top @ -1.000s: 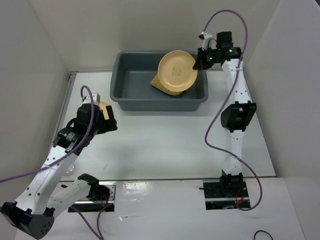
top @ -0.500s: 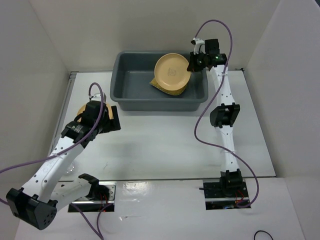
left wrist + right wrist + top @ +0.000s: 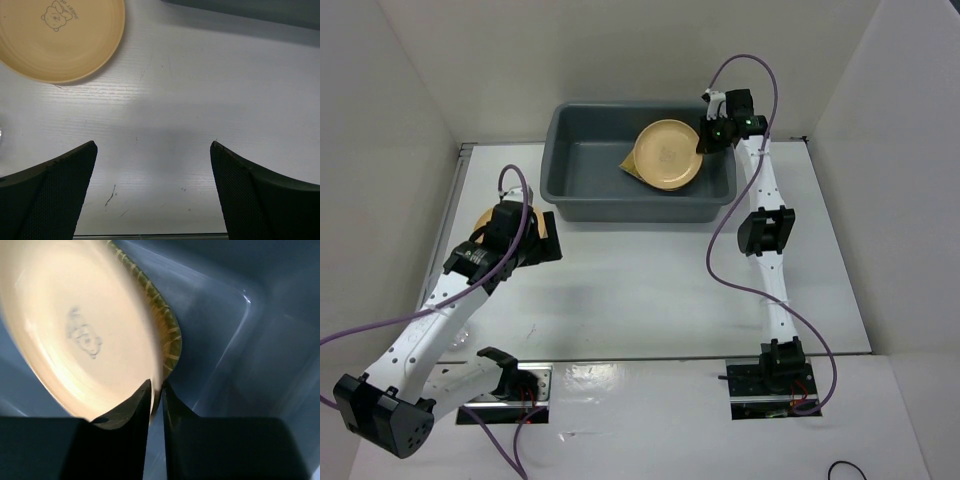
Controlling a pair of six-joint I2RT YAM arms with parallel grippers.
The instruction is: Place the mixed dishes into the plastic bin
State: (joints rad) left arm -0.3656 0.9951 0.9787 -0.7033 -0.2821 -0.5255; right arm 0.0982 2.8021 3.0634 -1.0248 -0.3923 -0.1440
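right wrist: tool (image 3: 156, 386) on plate (image 3: 75, 335) rim

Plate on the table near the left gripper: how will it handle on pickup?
The plate looks rigid with a smooth sheen, so it should keep shape but may slip in a rim pinch. It lies flat on the table, so the open left gripper probably struggles to get a finger under. Unlikely to roll.

The dark grey plastic bin (image 3: 572, 186) sits at the far side of the table (image 3: 650, 290). In its right half a yellow-orange plate (image 3: 667, 155) lies tilted over a bamboo-slat tray (image 3: 630, 168), whose corner shows at the plate's left. The right gripper (image 3: 704, 138) is at that plate's right rim. A second plate (image 3: 484, 217) lies on the table's left, partly hidden by the left gripper (image 3: 540, 243).
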